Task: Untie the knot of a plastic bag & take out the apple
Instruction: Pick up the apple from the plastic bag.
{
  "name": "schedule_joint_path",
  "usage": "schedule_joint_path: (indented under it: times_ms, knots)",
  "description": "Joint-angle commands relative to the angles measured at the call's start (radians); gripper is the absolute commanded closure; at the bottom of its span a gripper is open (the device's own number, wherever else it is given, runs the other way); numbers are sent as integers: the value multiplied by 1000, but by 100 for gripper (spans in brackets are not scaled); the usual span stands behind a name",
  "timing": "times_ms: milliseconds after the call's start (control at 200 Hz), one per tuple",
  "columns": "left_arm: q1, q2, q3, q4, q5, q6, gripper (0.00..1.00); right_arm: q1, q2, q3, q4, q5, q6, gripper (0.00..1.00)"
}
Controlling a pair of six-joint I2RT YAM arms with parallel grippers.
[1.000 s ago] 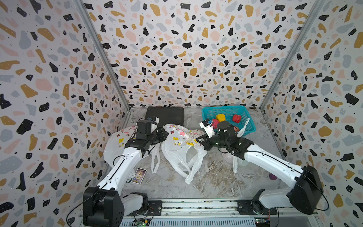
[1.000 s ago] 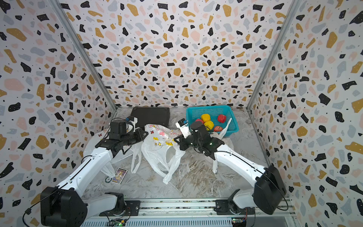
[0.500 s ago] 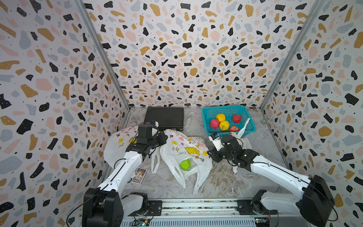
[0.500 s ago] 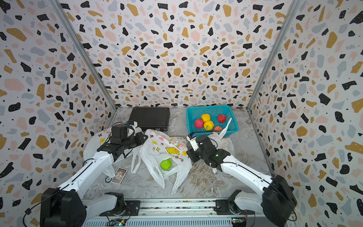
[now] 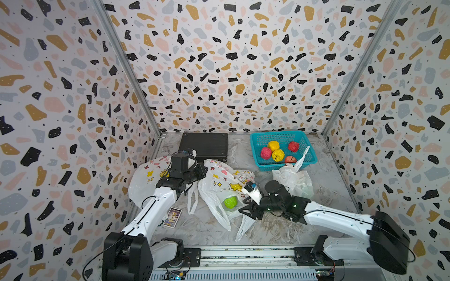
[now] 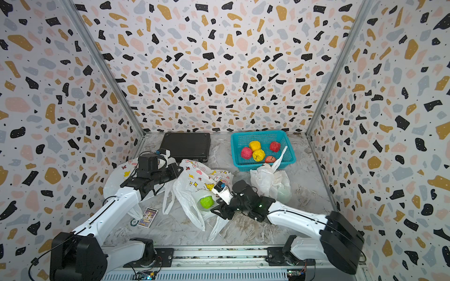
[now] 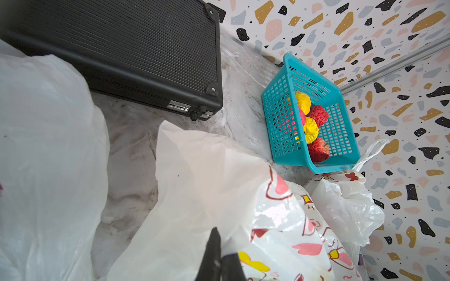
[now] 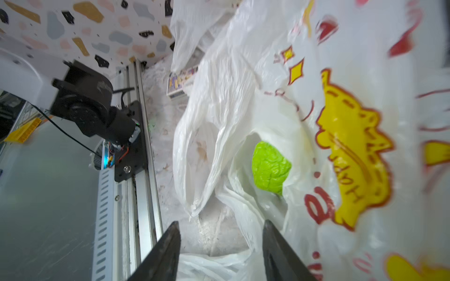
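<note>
Currently the printed bag (image 5: pixel 220 178) lies unknotted between the two arms, its handles loose; the green apple (image 5: pixel 230 202) sits inside the bag's open mouth, visible in both top views; the left gripper (image 7: pixel 219 245) is clamped tight on the bag's film at the far left corner; the right gripper (image 8: pixel 220 226) has its jaws apart and holds nothing, tips just short of the apple; a teal basket (image 5: pixel 275 166) of red and yellow fruit stands beside a black case (image 5: pixel 203 146).
</note>
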Motion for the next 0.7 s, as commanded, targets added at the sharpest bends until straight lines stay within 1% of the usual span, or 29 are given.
schedule_joint_path:
  times_ms: [0, 50, 105, 150, 240, 295, 335, 425, 496, 516, 536, 596, 651, 671, 696]
  knots:
    - [4, 12, -4, 32, 6, 3, 100, 0, 85, 103, -36, 58, -28, 41]
    - [4, 17, -4, 33, 11, 6, 100, 0, 139, 144, -57, 138, -16, 40]
    - [4, 24, -3, 34, 13, 11, 100, 0, 198, 187, -80, 168, -11, 38]
    - [5, 28, -1, 34, 18, 13, 100, 0, 234, 214, -88, 244, 18, 37]
    - [4, 33, 2, 34, 23, 14, 100, 0, 293, 234, -50, 302, 54, 33]
    - [5, 37, 4, 33, 28, 15, 100, 1, 331, 252, -31, 287, 59, 30]
    - [4, 39, 7, 32, 31, 16, 100, 1, 359, 266, -19, 298, 74, 29]
    - [4, 39, 9, 32, 35, 18, 100, 0, 425, 302, 1, 291, 84, 23]
    - [4, 39, 13, 26, 34, 23, 100, 0, 469, 335, -7, 294, 81, 23]
    - [4, 39, 15, 21, 33, 27, 100, 0, 477, 342, -8, 300, 82, 25]
    - [4, 40, 18, 17, 30, 30, 100, -1, 485, 348, -10, 303, 84, 29]
    - [5, 39, 26, 10, 14, 43, 100, 0, 485, 362, -35, 288, 72, 51]
    - [6, 35, 41, -45, -26, 63, 100, 0, 446, 354, -48, 279, 69, 72]
    - [9, 34, 47, -60, -47, 72, 100, -1, 422, 342, -49, 273, 67, 76]
    - [14, 33, 57, -81, -79, 82, 100, 0, 387, 323, -52, 268, 63, 79]
